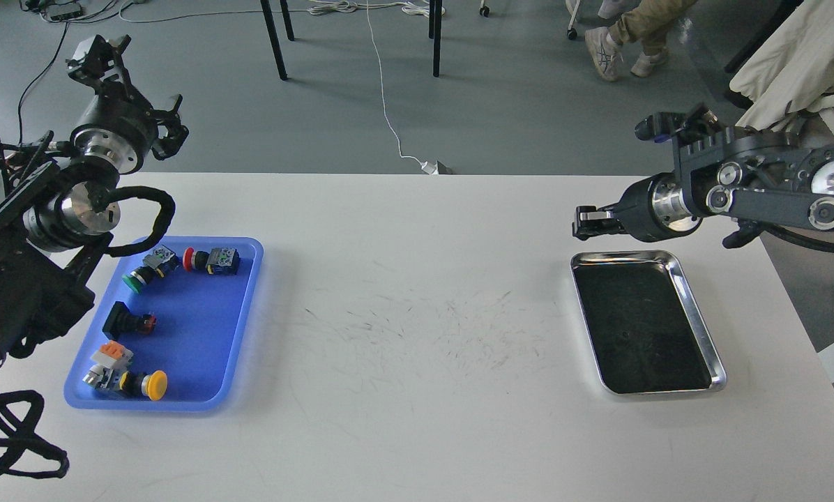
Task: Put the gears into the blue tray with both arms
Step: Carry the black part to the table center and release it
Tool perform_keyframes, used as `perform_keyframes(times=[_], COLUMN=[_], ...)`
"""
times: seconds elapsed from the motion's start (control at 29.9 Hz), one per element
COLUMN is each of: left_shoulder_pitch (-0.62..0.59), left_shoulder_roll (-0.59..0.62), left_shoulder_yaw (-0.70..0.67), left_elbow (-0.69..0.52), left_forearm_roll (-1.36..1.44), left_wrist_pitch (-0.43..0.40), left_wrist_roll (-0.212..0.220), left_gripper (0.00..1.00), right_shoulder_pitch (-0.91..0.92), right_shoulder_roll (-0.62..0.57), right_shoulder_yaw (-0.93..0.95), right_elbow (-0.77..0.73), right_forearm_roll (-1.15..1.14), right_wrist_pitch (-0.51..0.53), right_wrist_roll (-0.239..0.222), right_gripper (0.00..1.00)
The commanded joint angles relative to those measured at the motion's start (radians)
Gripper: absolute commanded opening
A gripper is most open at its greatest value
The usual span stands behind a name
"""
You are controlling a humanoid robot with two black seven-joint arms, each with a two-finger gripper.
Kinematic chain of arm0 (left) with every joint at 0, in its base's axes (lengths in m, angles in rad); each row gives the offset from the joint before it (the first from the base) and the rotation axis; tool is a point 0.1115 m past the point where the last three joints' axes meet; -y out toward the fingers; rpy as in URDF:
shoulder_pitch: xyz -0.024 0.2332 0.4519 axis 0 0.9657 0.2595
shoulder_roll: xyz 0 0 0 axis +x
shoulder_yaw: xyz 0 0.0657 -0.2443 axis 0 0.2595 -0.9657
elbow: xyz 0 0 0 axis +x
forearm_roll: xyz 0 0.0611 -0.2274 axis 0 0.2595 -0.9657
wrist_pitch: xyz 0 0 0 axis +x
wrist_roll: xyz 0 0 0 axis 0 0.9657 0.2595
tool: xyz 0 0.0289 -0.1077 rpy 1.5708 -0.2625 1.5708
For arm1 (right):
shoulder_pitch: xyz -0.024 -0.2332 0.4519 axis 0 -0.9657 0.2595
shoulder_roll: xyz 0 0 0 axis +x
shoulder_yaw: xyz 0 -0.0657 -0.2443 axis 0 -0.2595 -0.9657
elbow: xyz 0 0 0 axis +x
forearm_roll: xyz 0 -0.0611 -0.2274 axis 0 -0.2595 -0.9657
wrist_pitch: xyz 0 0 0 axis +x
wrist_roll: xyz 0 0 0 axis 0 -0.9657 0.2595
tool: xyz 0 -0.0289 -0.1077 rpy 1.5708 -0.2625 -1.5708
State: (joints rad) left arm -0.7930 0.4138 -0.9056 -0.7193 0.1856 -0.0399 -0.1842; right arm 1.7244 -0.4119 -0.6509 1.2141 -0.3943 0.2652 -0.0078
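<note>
The blue tray [239,328] lies at the table's left and holds several coloured push-button switches. I cannot make out any gears anywhere in the head view. My left gripper [98,54] is raised high beyond the tray's far-left corner, over the floor; it is dark and seen from behind, with its fingers spread wide apart. My right gripper [588,220] hovers just past the far-left corner of the steel tray [699,317], pointing left with its fingers close together. Anything held between them is too small to see.
The steel tray's dark inside looks bare apart from faint specks. A white cable and plug [434,167] lie on the floor past the table's far edge. A chair draped with cloth [786,77] stands at the far right.
</note>
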Motion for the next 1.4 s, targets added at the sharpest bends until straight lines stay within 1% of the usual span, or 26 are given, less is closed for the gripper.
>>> perform_keyframes(times=[0.0, 0.1, 0.17, 0.37, 0.43, 0.5, 0.7, 0.8, 1.0, 1.07, 1.2, 1.37], left_shoulder_pitch=[0.000, -0.002, -0.002, 0.000, 0.000, 0.000, 0.000, 0.000, 0.003, 0.003, 0.003, 0.003], left_shoulder_roll=[0.010, 0.014, 0.016, 0.016, 0.017, 0.017, 0.017, 0.019, 0.026, 0.028, 0.034, 0.034], left_shoulder_yaw=[0.002, 0.001, 0.001, -0.001, -0.003, -0.004, -0.006, -0.006, -0.004, -0.004, -0.004, -0.001], left_elbow=[0.000, 0.000, 0.000, 0.003, 0.006, 0.007, 0.007, 0.007, 0.007, 0.007, 0.007, 0.007], left_forearm_roll=[0.002, 0.002, 0.000, 0.000, 0.000, 0.000, 0.000, 0.000, -0.002, -0.002, -0.002, -0.002], left_wrist_pitch=[0.000, 0.000, 0.000, 0.000, -0.002, -0.002, -0.002, 0.000, -0.002, -0.002, -0.002, -0.003], left_wrist_roll=[0.002, 0.002, 0.002, 0.002, 0.002, 0.002, 0.000, 0.000, 0.000, -0.008, -0.017, -0.017], left_gripper=[0.98, 0.98, 0.98, 0.98, 0.98, 0.98, 0.98, 0.98, 0.98, 0.98, 0.98, 0.98], right_shoulder_pitch=[0.046, 0.024, -0.029, -0.259, -0.322, -0.359, -0.414, -0.437, -0.479, -0.491, -0.531, -0.539], right_shoulder_roll=[0.163, 0.327, 0.412, 0.412, 0.412, 0.412, 0.412, 0.412, 0.412, 0.412, 0.412, 0.412], right_shoulder_yaw=[0.022, 0.027, 0.033, 0.077, 0.115, 0.154, 0.191, 0.203, 0.203, 0.201, 0.200, 0.201], right_elbow=[-0.002, -0.063, -0.123, -0.278, -0.306, -0.309, -0.298, -0.268, -0.214, -0.202, -0.196, -0.196], right_forearm_roll=[0.139, 0.161, 0.166, 0.196, 0.196, 0.195, 0.207, 0.210, 0.212, 0.212, 0.209, 0.209], right_wrist_pitch=[-0.046, -0.099, -0.130, -0.216, -0.225, -0.225, -0.227, -0.225, -0.221, -0.219, -0.216, -0.222], right_wrist_roll=[0.022, 0.057, 0.074, 0.086, 0.107, 0.115, 0.115, 0.114, 0.101, 0.097, 0.060, 0.060], right_gripper=[0.02, 0.02, 0.02, 0.02, 0.02, 0.02, 0.02, 0.02, 0.02, 0.02, 0.02, 0.04])
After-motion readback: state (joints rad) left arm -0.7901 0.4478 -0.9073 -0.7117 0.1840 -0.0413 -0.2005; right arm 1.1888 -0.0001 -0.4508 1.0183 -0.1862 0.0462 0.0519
